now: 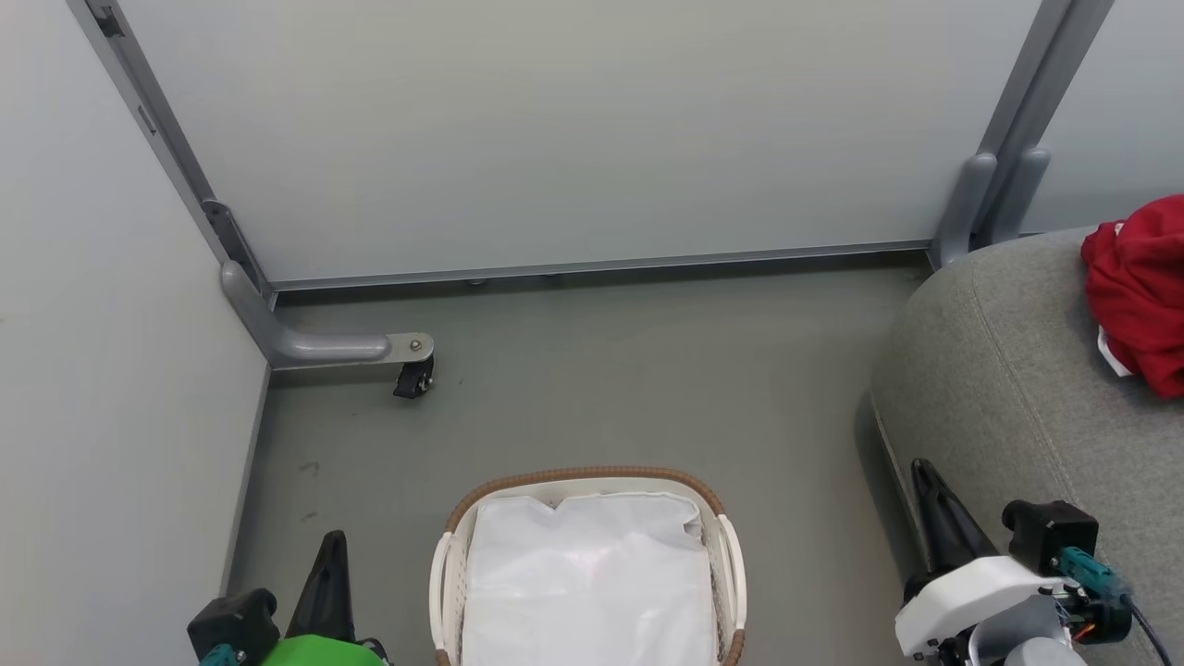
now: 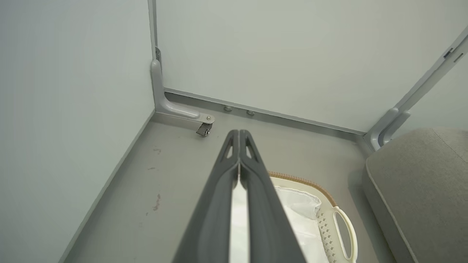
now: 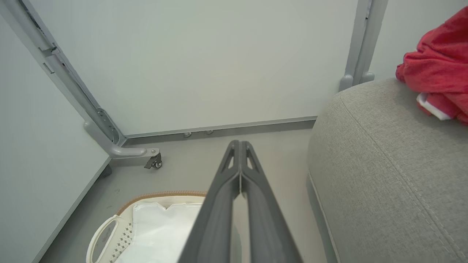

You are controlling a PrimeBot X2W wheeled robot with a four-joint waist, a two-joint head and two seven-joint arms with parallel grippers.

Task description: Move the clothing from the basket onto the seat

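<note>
Right gripper (image 3: pixel 240 143) (tips together) covers part of basket (image 3: pixel 161 193); clothing (image 3: pixel 435 69) cropped.

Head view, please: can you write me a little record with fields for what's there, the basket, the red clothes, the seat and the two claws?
basket: on the floor, white liner covering its inside
clothing: red heap lying on the seat, at its far right
seat: grey cushion, right of the basket
left gripper: shut, holding nothing
right gripper: shut, holding nothing, beside the seat's edge
</note>
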